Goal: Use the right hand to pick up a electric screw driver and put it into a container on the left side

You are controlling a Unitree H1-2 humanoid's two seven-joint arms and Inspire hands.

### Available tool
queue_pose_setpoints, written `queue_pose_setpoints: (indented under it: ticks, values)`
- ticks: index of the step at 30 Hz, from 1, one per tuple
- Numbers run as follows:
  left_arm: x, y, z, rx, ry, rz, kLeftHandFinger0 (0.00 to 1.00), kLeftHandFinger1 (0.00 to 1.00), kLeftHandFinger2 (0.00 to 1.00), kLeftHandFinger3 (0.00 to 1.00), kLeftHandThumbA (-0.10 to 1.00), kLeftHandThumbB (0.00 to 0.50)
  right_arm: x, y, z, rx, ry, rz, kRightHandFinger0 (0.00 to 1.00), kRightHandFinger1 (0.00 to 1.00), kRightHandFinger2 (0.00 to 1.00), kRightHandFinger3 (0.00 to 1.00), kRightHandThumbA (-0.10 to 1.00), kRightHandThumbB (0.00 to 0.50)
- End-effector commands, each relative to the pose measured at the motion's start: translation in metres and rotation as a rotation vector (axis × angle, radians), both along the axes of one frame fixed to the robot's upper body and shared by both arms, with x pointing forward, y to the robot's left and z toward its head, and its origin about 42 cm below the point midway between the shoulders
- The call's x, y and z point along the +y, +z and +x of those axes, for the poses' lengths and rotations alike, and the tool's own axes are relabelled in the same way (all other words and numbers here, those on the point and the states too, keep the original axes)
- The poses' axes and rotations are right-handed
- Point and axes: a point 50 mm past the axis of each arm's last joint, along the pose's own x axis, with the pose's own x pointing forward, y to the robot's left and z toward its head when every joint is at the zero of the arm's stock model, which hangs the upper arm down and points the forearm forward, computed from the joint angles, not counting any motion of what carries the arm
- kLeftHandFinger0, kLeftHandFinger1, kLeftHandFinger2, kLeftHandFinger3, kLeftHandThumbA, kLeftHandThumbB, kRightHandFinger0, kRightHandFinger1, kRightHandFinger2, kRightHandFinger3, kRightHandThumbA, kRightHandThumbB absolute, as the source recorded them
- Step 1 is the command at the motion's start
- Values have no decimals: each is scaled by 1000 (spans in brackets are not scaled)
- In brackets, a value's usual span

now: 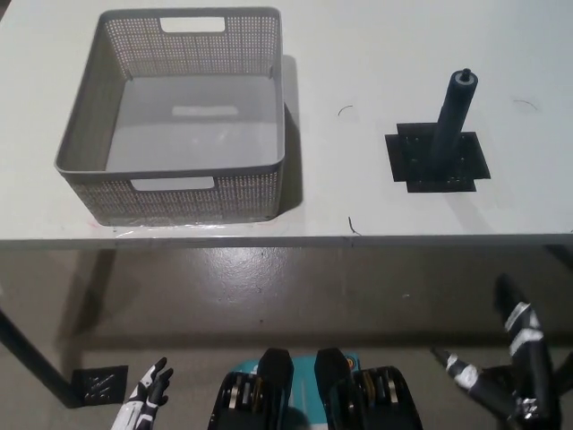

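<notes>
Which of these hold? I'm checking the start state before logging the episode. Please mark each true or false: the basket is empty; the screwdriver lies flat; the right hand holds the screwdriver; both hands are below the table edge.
1. The basket is empty: true.
2. The electric screwdriver lies flat: false, it stands upright on a black pad.
3. The right hand holds the screwdriver: false, it holds nothing.
4. Right hand and left hand are below the table edge: true.

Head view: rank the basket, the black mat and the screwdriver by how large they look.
1. Grey basket, clearly largest.
2. Black mat.
3. Electric screwdriver standing upright on the mat; viewed steeply from above, so foreshortened.
</notes>
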Motion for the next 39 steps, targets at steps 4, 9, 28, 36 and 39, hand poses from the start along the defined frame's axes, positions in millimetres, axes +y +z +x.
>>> queue_pose_setpoints:
  ticks: [4, 9, 28, 36, 39]
  values:
    - [1, 10, 1, -72, -31, 11, 1000, 1000, 1000, 1000, 1000, 75, -8, 76, 37, -241, -81, -42, 1000, 1000, 1000, 1000, 971, 310]
    - [2, 8, 2, -71, -27, 5, 1000, 1000, 1000, 1000, 1000, 68, -13, 102, 68, -229, -64, 41, 1000, 1000, 1000, 1000, 925, 294]
    - [6, 3, -1, -48, -23, -27, 1000, 1000, 1000, 1000, 1000, 68, -29, 124, 208, -63, -33, 308, 1000, 1000, 1000, 1000, 1000, 276]
    - [6, 5, 0, -65, -42, -28, 1000, 1000, 1000, 1000, 1000, 105, -27, 116, 235, 60, -25, 278, 1000, 1000, 1000, 1000, 966, 325]
    - [6, 6, 0, -64, -51, -24, 1000, 1000, 1000, 1000, 1000, 112, -23, 112, 242, 79, -24, 261, 1000, 1000, 1000, 1000, 887, 389]
